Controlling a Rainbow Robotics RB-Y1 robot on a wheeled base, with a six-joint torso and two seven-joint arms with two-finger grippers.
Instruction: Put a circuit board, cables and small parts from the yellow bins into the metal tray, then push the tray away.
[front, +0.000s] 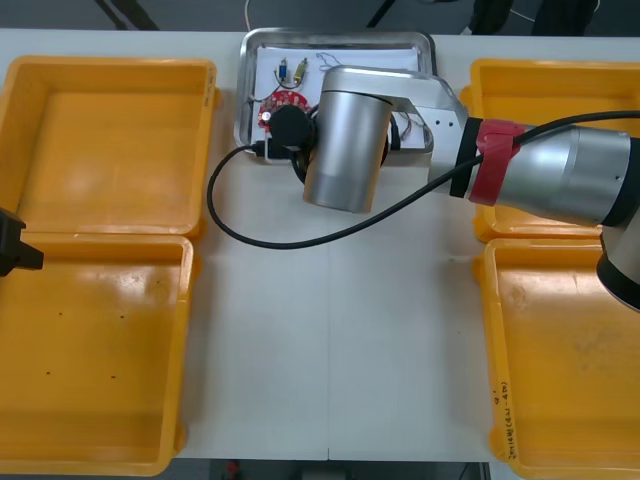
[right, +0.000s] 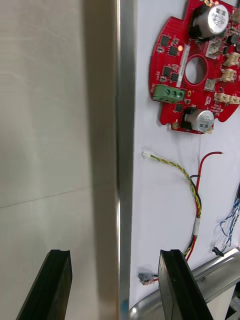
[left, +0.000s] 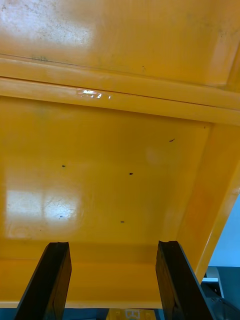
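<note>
The metal tray (front: 243, 92), white inside, stands at the far middle of the table. In it lie a round red circuit board (right: 195, 65), a red and yellow cable (right: 192, 200), a blue and white cable (right: 230, 225) and small metal parts (front: 287, 70). My right arm's wrist (front: 345, 140) hangs over the tray's near edge and covers part of it. My right gripper (right: 114, 287) is open and straddles the tray's rim (right: 126, 125), one finger over the bare table and the other over the tray's inside. My left gripper (left: 112, 285) is open with nothing between its fingers, above a yellow bin (left: 100, 175).
Two yellow bins (front: 105, 150) stand at the left and two more (front: 560, 370) at the right. A black cable (front: 250, 235) from my right arm loops across the table in front of the tray. The left arm's black end (front: 10, 248) shows at the left edge.
</note>
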